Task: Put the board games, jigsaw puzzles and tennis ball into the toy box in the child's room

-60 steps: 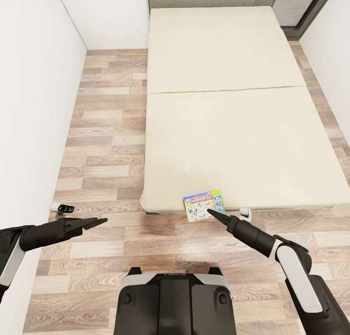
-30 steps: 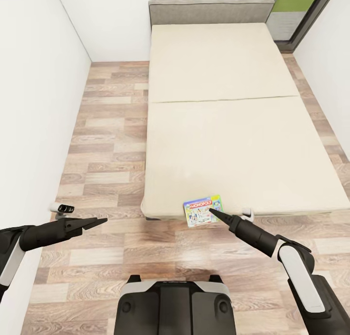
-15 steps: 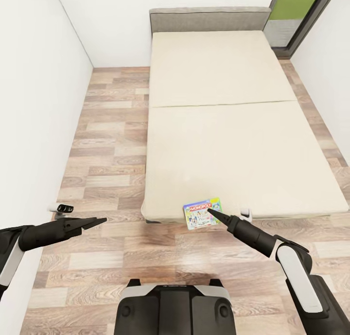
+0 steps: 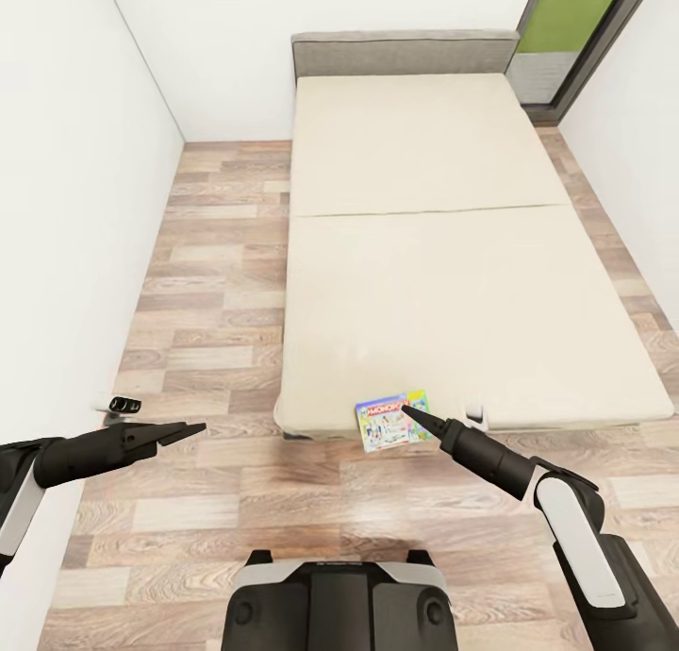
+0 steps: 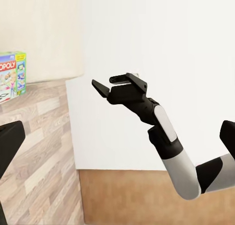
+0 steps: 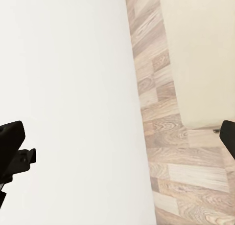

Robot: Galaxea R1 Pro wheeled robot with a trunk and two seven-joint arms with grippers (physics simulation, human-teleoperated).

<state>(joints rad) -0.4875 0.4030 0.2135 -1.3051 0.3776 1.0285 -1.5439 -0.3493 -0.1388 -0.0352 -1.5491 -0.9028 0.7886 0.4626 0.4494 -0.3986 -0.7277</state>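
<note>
Green-and-white Monopoly board game [image 4: 393,421] lying flat at the near edge of the cream bed [image 4: 453,283], partly overhanging the wood-plank floor [image 4: 207,311]. Right gripper [image 4: 407,410] well clear of the box, only overlapping it in the head view; in the left wrist view, fingers parted and empty. Left gripper [image 4: 193,429] well apart beside the white wall [image 4: 66,208], fingers spread, empty.

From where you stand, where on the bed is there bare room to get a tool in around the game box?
The cream mattress is bare from the grey headboard down to its near edge. The one tight spot is the green-and-white Monopoly board game, overhanging that near edge, with the right tool well clear of it. The wood-plank floor between the white wall and the bed is bare.
</note>
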